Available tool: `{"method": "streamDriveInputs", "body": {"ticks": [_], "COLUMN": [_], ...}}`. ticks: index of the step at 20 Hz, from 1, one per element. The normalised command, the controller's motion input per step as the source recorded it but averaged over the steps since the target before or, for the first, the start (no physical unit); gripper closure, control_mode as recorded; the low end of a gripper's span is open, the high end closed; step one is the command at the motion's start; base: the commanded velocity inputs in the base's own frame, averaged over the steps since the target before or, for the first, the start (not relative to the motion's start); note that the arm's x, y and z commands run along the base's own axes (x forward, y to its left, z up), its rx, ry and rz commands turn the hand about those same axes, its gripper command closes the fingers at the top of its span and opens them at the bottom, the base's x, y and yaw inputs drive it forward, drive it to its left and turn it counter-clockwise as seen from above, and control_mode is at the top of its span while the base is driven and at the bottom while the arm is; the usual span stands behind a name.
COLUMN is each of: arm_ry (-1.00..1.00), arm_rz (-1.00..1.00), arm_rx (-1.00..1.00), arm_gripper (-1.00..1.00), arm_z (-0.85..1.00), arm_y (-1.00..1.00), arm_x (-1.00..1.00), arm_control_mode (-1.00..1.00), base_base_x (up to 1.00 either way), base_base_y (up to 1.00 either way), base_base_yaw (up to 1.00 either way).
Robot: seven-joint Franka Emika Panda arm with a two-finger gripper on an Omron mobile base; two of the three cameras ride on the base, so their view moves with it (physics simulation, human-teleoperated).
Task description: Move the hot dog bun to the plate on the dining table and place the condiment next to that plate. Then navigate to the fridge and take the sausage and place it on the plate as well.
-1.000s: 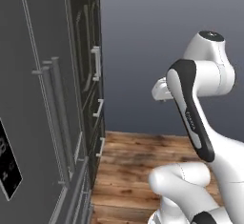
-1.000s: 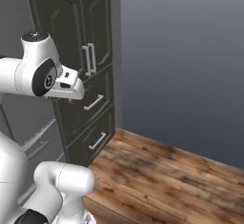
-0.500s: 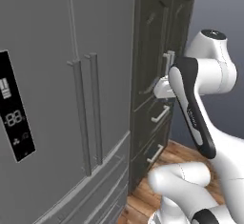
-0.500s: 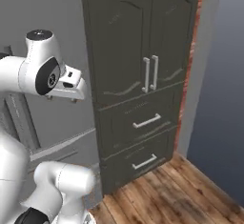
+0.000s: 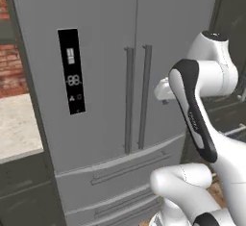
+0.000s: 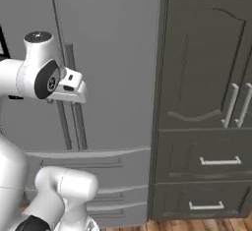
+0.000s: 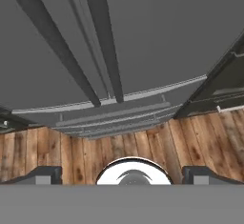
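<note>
The fridge [image 5: 103, 52] is a tall grey steel French-door unit with a black display panel [image 5: 73, 71] and drawers below. Its doors and drawers are shut, and it stands straight ahead of me. In the right base view the fridge [image 6: 108, 48] fills the left half. My gripper [image 7: 125, 176] hangs open and empty in front of the door handles [image 7: 102, 42], apart from them, tilted down toward the lower drawers. One fingertip [image 7: 45, 174] shows at each bottom corner of the hand view. The hot dog bun, plate, dining table, condiment and sausage are out of view.
A dark cabinet [image 6: 209, 77] with doors and two drawers stands right of the fridge. A beige counter [image 5: 14, 124] and brick wall [image 5: 12, 76] lie to its left. Wooden floor [image 7: 143, 142] runs along the fridge's foot.
The whole picture has shifted: the base has moved, bringing the fridge front from the left edge to the centre. The arm keeps its pose and the gripper stays open.
</note>
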Motion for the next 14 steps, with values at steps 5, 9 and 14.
{"method": "streamDriveInputs", "body": {"ticks": [5, 9, 14], "arm_ry": [0.00, 0.00, 0.00], "arm_rz": [0.00, 0.00, 0.00], "arm_rx": [0.00, 0.00, 0.00], "arm_gripper": [-1.00, -1.00, -1.00], "arm_z": [0.00, 0.00, 0.00], "arm_y": [0.00, 0.00, 0.00], "arm_x": [0.00, 0.00, 0.00], "arm_control_mode": [1.00, 1.00, 1.00], "base_base_x": [0.31, 0.14, -0.09], "base_base_y": [-0.61, -0.46, -0.05], "base_base_yaw": [0.63, 0.26, 0.17]}}
